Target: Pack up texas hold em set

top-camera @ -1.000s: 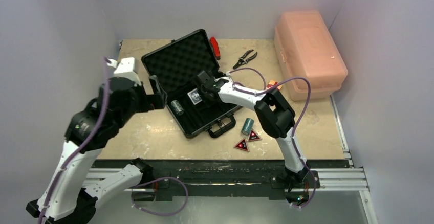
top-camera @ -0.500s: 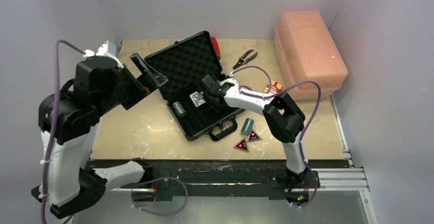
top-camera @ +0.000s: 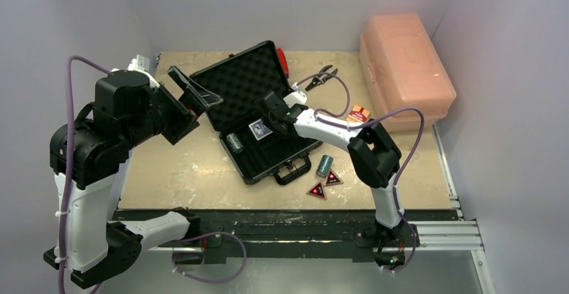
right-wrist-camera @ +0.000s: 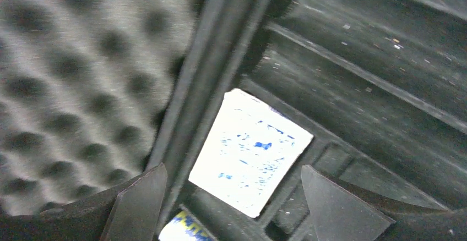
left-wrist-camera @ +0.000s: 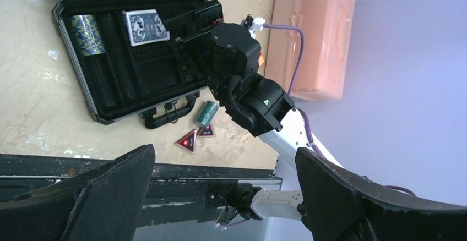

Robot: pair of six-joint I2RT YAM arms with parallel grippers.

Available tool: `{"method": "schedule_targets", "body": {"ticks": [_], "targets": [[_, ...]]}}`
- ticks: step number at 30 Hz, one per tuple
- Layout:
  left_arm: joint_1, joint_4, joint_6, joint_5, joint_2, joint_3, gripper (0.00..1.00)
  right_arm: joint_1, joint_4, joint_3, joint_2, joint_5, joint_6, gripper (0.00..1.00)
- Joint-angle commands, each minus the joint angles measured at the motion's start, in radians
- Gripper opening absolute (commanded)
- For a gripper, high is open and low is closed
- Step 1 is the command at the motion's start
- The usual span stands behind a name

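Open on the table (top-camera: 174, 173), foam lid tipped back: the black briefcase (top-camera: 238, 82). In its tray by the hinge, a blue deck (top-camera: 260, 129); left of that, also inside, one teal chip roll (top-camera: 233, 141). Just outside the briefcase's front right corner, a second teal roll (top-camera: 325, 166) and two red-black triangles (top-camera: 317, 190). Further right, against the pink box (top-camera: 402, 59), an orange-red deck (top-camera: 357, 114). Right of the lid, pliers (top-camera: 322, 76) and a red-handled tool (top-camera: 282, 61). Over the blue deck, the right gripper (right-wrist-camera: 237, 194), fingers spread wide, empty. Left of the briefcase, raised, the left gripper (left-wrist-camera: 223, 191), likewise wide and empty.
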Motion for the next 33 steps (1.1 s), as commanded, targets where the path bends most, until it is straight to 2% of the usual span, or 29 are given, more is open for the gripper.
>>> {"method": "schedule_targets", "body": {"ticks": [1,10,14,16,18,24,29,33], "targets": [[0.050,0.052,-0.001,0.078,-0.003,0.005,1.00,0.005,0.090,0.089,-0.051,0.017,-0.158,0.96],[0.082,0.082,0.032,0.225,0.019,0.007,1.00,0.005,0.106,0.188,-0.019,0.013,-0.295,0.92],[0.083,0.073,0.059,0.180,0.012,0.007,1.00,0.005,0.117,0.180,-0.015,-0.001,-0.315,0.92],[0.083,0.047,0.060,0.112,0.000,-0.013,1.00,0.005,0.127,0.177,-0.010,-0.002,-0.328,0.91],[0.085,0.092,0.065,0.056,-0.048,-0.128,1.00,0.004,0.133,0.189,0.004,-0.016,-0.347,0.91],[0.098,0.234,0.233,-0.085,-0.162,-0.464,1.00,0.004,0.121,0.244,0.042,-0.024,-0.444,0.87],[0.099,0.352,0.310,-0.084,-0.234,-0.619,1.00,0.002,0.118,0.294,0.084,-0.045,-0.517,0.85],[0.099,0.404,0.339,-0.098,-0.277,-0.674,1.00,-0.001,0.126,0.329,0.127,-0.073,-0.559,0.84]]}}
